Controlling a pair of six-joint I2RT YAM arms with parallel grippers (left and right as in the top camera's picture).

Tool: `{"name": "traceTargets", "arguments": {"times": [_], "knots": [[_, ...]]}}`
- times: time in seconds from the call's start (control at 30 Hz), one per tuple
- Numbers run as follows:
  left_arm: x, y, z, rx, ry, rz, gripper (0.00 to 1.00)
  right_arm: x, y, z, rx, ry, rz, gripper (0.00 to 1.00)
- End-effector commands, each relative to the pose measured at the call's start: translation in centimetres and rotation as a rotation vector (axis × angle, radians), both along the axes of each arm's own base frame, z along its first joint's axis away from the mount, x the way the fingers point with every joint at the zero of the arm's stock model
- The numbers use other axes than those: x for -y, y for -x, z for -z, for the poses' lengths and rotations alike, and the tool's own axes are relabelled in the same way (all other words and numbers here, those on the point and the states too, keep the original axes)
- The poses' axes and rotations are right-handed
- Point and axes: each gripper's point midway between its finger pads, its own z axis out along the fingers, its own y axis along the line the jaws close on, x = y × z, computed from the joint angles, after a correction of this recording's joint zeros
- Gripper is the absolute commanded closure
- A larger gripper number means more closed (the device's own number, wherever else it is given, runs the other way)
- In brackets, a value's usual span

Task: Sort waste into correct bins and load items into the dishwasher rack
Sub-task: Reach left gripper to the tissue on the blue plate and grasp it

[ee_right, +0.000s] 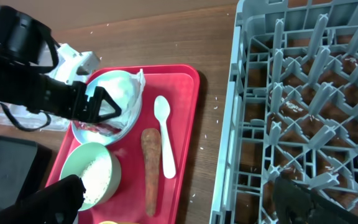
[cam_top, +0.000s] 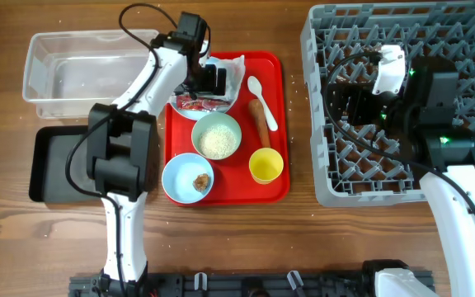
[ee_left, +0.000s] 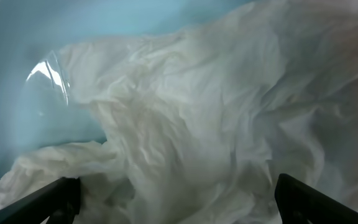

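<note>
The brown wooden table (cam_top: 295, 239) held four big things. A clear plastic tub (cam_top: 81, 78) sat at the far left, with a black tray (cam_top: 52, 165) just beside it, nearer the robot. A red tray (cam_top: 237, 177) lay in the middle. The grey dishwasher rack (cam_top: 328, 49) stood on the right.

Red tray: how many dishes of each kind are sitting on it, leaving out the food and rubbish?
Plate: 1
Bowls: 2, the pale green bowl and the pale blue bowl
Yellow cup: 1
White spoon: 1
Total on the red tray: 5
</note>
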Motion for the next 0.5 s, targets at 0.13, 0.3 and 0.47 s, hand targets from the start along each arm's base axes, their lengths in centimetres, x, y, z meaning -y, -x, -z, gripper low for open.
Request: {"name": "traceTargets", "arguments": {"times": [0.13,0.3,0.47], "knots": [[0.6,0.7,3.4,-0.066,-0.001,0.034,0.58,-0.3,-0.1,-0.4,-0.009,-0.022,-0.005,0.00],[0.7,0.3,3.3,-0.050,0.003,0.034,0.96,-0.3,-0.1,-0.4,-0.012,-0.023,-0.005,0.00],[0.5,-0.6,0.4,-0.013,0.016,0.018,0.96,-0.3,-0.1,-0.3,-0.014,-0.022,-0.005,0.00]]}}
